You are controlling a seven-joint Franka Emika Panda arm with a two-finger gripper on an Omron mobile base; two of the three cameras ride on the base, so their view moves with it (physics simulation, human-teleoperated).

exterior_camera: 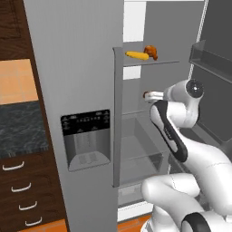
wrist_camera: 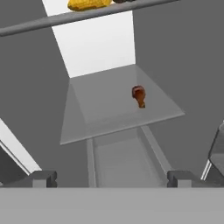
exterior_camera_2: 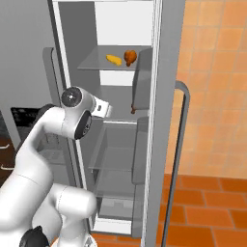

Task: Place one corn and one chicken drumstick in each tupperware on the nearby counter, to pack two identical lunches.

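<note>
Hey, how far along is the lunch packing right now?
Nothing looks packed yet. A corn cob and a drumstick sit on the fridge's upper shelf, and another drumstick lies on the shelf below. The gripper is open, reaching into the fridge toward that lower drumstick. Picking and carrying to the containers all remain.

Yellow-orange corn (exterior_camera: 137,55), reddish-brown chicken drumstick (wrist_camera: 139,96), grey fridge (exterior_camera: 77,68), black-grey speckled counter (exterior_camera: 20,127), orange floor tiles (exterior_camera_2: 207,212).

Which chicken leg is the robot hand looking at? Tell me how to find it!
Look inside the open grey fridge, then go down to the second glass shelf, the one under the top shelf. The chicken drumstick lying there is small and reddish-brown, and it lies all alone, while the other drumstick on the top shelf has a yellow corn beside it.
</note>
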